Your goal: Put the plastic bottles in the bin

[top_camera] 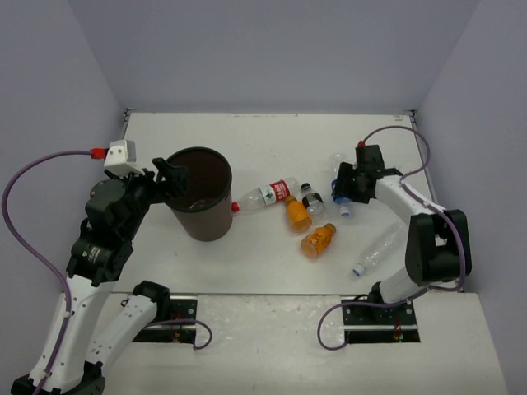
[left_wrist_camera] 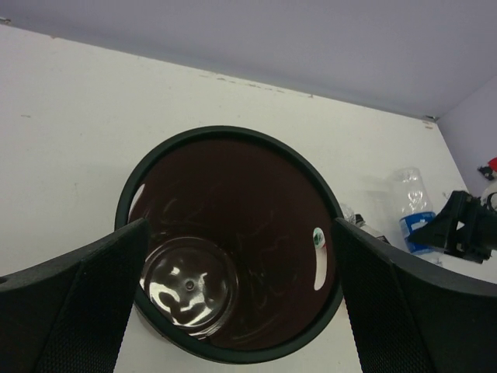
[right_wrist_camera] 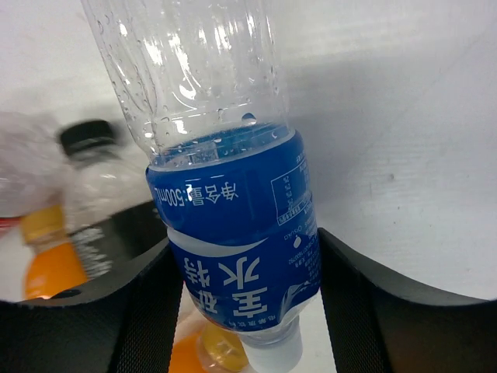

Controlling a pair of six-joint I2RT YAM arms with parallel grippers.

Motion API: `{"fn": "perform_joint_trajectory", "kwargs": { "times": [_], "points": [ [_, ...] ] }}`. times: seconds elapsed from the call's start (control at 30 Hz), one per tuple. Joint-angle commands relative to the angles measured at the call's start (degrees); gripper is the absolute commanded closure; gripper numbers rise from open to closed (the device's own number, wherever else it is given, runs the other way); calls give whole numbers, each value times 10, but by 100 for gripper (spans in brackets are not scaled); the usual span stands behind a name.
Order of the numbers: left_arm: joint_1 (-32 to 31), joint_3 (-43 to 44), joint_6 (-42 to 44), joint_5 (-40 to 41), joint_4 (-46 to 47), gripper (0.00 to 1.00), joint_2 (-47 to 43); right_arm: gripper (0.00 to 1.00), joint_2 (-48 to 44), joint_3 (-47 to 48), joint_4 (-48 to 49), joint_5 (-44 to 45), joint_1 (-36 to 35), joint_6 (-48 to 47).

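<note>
Bin (top_camera: 202,220) upright toward desk's left edge. Left gripper (top_camera: 169,175) over its rim, fingers apart. Right gripper (top_camera: 350,188) toward right edge, clamped on blue-labelled bottle (right_wrist_camera: 233,225). Lying mid-desk: red-labelled bottle (top_camera: 268,196), plain clear bottle (top_camera: 377,248), far orange bottle (top_camera: 297,212), near orange bottle (top_camera: 318,239), black-capped bottle (top_camera: 311,199).

Top overhead; wrists close on bin (left_wrist_camera: 256,194), bottle (right_wrist_camera: 233,233)

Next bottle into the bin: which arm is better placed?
Right. The right gripper clamps the blue-labelled bottle at its label. The left gripper hangs open and empty over the bin.
</note>
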State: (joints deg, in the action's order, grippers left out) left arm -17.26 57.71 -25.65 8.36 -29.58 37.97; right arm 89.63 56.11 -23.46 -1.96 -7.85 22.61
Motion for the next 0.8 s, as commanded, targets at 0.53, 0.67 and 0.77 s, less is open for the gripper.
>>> {"fn": "perform_joint_trajectory", "kwargs": {
  "times": [0.53,0.67,0.77],
  "points": [
    [4,-6,25,-39,-14,0,-38,72,117,623,-14,-187,-395,-30],
    [4,-5,25,-36,-19,0,-41,68,168,656,19,-170,-435,-9],
    [4,1,27,-41,-21,0,-44,66,214,690,23,-157,-452,10]
  ]
}}
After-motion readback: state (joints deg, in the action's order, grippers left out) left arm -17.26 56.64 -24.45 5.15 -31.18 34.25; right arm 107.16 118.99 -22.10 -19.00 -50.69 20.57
